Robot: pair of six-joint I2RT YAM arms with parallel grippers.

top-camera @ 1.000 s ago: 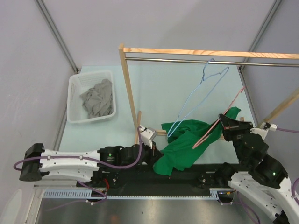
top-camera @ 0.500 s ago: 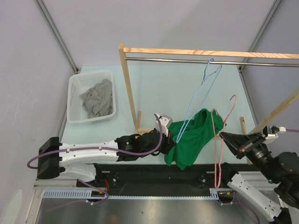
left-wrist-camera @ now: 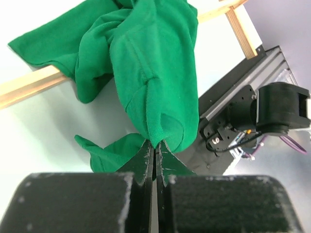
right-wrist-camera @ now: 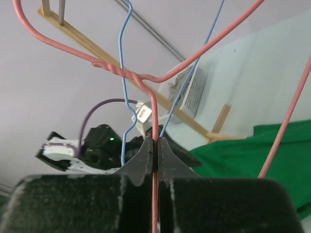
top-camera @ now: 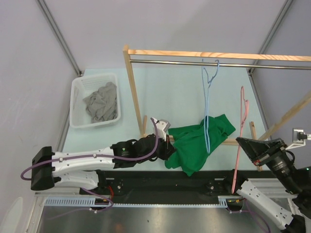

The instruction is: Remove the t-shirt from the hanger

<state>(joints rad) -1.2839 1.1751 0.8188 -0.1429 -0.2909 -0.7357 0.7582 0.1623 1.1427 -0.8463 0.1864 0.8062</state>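
We are pinching a fold of the green t-shirt [left-wrist-camera: 146,63] in the left gripper [left-wrist-camera: 154,154], jaws closed on cloth near the hem. The right gripper [right-wrist-camera: 154,148] is clamping the bare pink wire hanger [right-wrist-camera: 154,116] by its stem. The shirt is lying draped over the rack's low wooden crossbar [left-wrist-camera: 29,86].

We are worrying about the blue wire hanger [top-camera: 207,97]. From above it is crossing the shirt, and we cannot tell whether it is threaded through the cloth, so a hard pull may be dragging it along. The fold may also be catching on the crossbar, or slipping from so thin a pinch.

The rack post [top-camera: 133,92] is crowding the left arm. Open table [top-camera: 170,92] is lying toward the basket [top-camera: 77,92].
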